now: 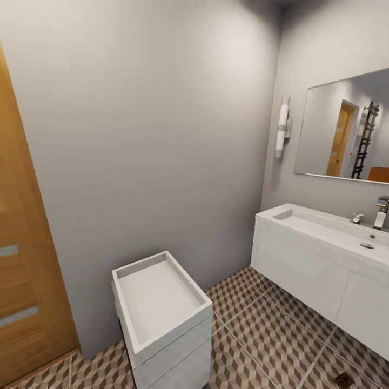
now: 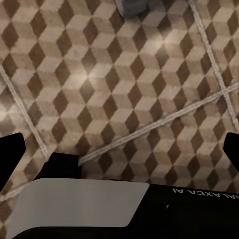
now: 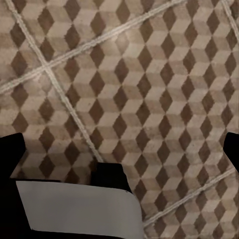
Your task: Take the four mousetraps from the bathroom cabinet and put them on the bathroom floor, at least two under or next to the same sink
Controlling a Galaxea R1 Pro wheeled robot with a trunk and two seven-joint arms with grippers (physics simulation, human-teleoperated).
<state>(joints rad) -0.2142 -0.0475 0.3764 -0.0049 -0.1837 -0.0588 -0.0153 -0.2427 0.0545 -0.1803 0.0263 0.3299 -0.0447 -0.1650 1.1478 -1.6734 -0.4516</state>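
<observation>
Bathroom corner, robot facing the grey wall [image 1: 162, 124].
The bathroom floor [image 1: 270, 335] is spreading open between the sink [image 1: 329, 227], whose long axis is running along the right wall, and a white open-topped box unit [image 1: 162, 308] beside a wooden door [image 1: 21, 259]. Both wrist views are looking down on tiles: the left pincer [image 2: 119, 149] and right pincer [image 3: 122, 149] are hanging spread, released; mirrored "GALAXEA" lettering is showing on the left one.

The cube-patterned brown and beige tiled bathroom floor [image 1: 281, 335] looks matt; the wide white rectangular sink [image 1: 324, 229] is smooth, its faucet [image 1: 381, 212] shiny chrome metal.
</observation>
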